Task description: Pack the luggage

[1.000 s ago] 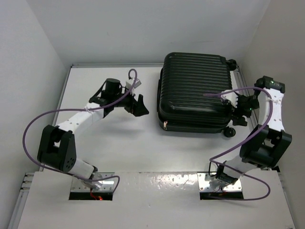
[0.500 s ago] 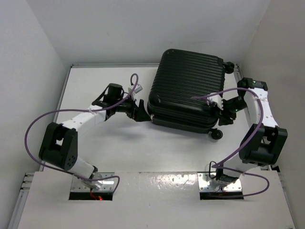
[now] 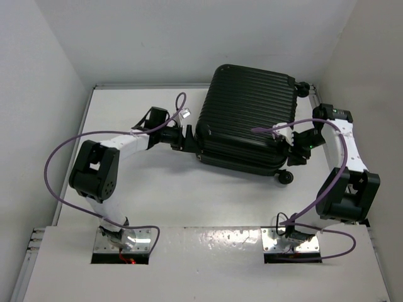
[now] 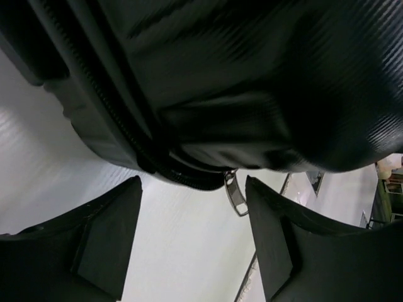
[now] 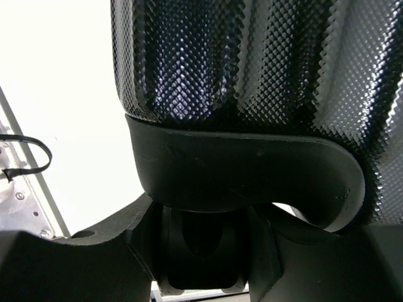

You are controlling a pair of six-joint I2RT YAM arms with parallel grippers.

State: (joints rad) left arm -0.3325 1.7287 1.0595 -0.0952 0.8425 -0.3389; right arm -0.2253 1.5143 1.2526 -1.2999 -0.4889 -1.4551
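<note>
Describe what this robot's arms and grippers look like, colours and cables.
The left arm and right arm match: white links between chunky black joints. A purple cable loops along each, up from a metal base plate. The left gripper and right gripper are black, with two broad wedge-shaped fingers.

White table [image 3: 157, 189], matte. One item lies on it: black ribbed hard-shell luggage [image 3: 249, 123], closed, resting on its broad side in the far right part, skewed to the table edges. Small wheel [image 3: 285, 178] at its near right corner. Metal zipper pull [image 4: 234, 195] hangs from the seam over the surface.
</note>
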